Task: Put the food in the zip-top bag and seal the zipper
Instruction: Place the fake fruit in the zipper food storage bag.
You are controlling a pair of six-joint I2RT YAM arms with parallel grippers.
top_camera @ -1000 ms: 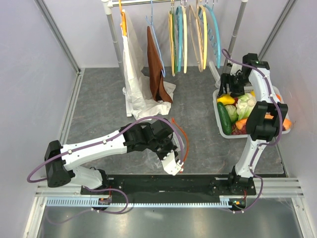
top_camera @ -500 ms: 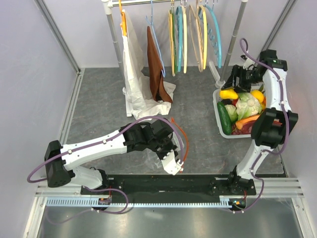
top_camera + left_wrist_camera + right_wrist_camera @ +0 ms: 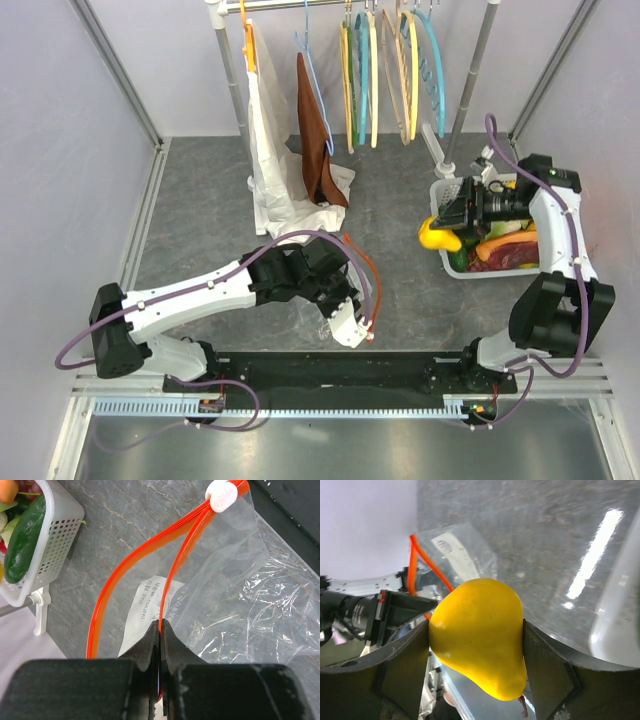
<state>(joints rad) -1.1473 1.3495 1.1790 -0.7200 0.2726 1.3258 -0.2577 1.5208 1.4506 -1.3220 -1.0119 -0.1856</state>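
The clear zip-top bag (image 3: 240, 595) lies on the grey table under my left arm, its mouth spread open. Its orange-red zipper (image 3: 130, 560) forms two strips that meet at a white slider (image 3: 222, 495). My left gripper (image 3: 161, 626) is shut on one zipper strip; it shows in the top view (image 3: 352, 322). My right gripper (image 3: 476, 630) is shut on the yellow fruit (image 3: 479, 632) and holds it in the air left of the basket (image 3: 438, 237). The bag also shows beyond it (image 3: 465, 550). The dark green cucumber (image 3: 458, 261) lies in the basket. The round orange is not clearly visible.
The white slatted basket (image 3: 438, 192) stands at the right with a red meat slab (image 3: 510, 255) and other toy food. A rack at the back holds a white garment (image 3: 272, 170), a brown cloth (image 3: 318, 140) and coloured hangers (image 3: 390, 70).
My right gripper has lifted the yellow fruit out of the basket and carried it left and nearer, towards the bag. My left gripper has shifted slightly, still holding the zipper strip.
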